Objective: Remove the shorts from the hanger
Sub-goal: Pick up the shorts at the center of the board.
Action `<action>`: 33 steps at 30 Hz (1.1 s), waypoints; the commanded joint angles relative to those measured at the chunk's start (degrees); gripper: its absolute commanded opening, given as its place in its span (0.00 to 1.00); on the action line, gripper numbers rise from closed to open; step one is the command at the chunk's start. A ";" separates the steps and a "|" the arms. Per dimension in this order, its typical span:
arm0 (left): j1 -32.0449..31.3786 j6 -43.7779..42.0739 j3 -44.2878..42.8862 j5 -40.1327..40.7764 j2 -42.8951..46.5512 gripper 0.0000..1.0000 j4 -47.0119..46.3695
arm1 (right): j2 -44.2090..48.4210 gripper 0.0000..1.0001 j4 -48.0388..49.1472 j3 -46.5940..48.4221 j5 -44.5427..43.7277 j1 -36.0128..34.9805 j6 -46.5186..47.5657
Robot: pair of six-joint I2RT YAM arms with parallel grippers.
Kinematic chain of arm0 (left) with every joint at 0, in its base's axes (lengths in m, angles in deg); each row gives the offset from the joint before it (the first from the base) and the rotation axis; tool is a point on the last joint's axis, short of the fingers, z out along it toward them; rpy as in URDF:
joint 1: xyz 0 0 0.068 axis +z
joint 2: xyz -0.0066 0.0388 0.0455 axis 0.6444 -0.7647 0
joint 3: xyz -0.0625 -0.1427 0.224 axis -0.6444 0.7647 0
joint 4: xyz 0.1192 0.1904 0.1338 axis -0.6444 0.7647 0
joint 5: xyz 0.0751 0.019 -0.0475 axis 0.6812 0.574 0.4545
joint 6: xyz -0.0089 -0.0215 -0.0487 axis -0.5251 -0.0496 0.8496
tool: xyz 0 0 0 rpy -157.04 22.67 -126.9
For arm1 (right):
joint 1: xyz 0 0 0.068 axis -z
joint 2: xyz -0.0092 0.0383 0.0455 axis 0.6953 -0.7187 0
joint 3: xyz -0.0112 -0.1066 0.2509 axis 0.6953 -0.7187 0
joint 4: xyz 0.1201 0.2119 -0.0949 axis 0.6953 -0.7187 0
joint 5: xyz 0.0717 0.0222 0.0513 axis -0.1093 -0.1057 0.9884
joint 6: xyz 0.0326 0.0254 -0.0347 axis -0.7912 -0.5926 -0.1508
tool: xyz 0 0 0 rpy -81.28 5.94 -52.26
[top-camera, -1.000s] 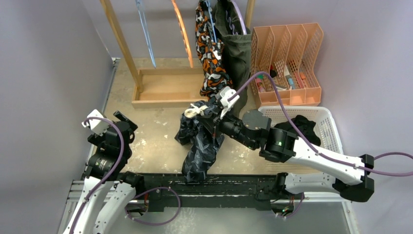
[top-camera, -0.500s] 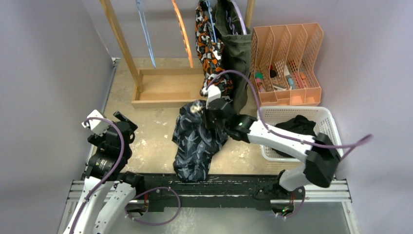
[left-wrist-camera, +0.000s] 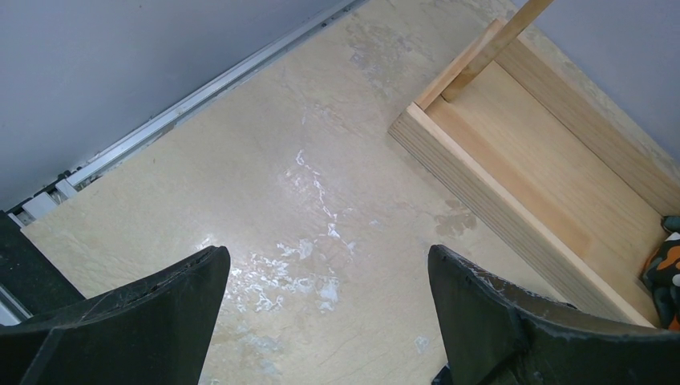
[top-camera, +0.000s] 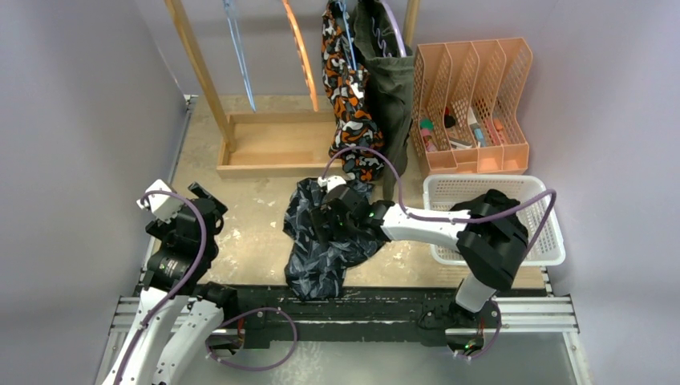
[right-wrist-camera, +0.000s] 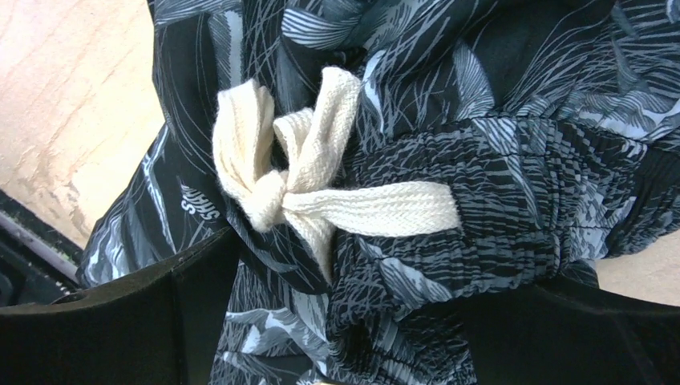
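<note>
At the near edge, a black rail [top-camera: 385,303] crosses the table [top-camera: 248,216]. The leg end of the navy wavy-patterned shorts [top-camera: 321,249] just reaches it. They lie heaped mid-table, long axis running near to far, waistband at the far end.

To the left, the left gripper [left-wrist-camera: 326,258] hangs over bare tabletop with its jaws wide and nothing held. Open room lies between it and the shorts.

The right gripper [right-wrist-camera: 369,281] sits over the waistband with its fingers spread wide either side of the cloth, by a cream drawstring bow [right-wrist-camera: 297,184]. A second ago it held these shorts bunched and lifted; now they lie loose.

To the right, black shorts [top-camera: 499,205] lie in a white basket [top-camera: 545,241]. Farthest back, orange-blotched shorts [top-camera: 346,88] and olive shorts [top-camera: 391,76] hang side by side on the wooden rack [top-camera: 273,148].
</note>
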 commanded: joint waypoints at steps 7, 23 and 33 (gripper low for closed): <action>0.17 0.20 0.06 0.70 -0.22 0.94 -1.04 | -13.69 0.99 -5.62 9.05 -8.54 -3.09 -4.26; 0.10 0.45 -0.04 0.72 0.13 0.94 -0.85 | -14.34 0.01 -5.40 0.86 -21.18 -6.98 -12.40; 0.10 0.53 -0.01 0.61 -0.43 0.94 -0.79 | 5.22 0.00 -4.81 1.18 -23.65 -9.45 -12.05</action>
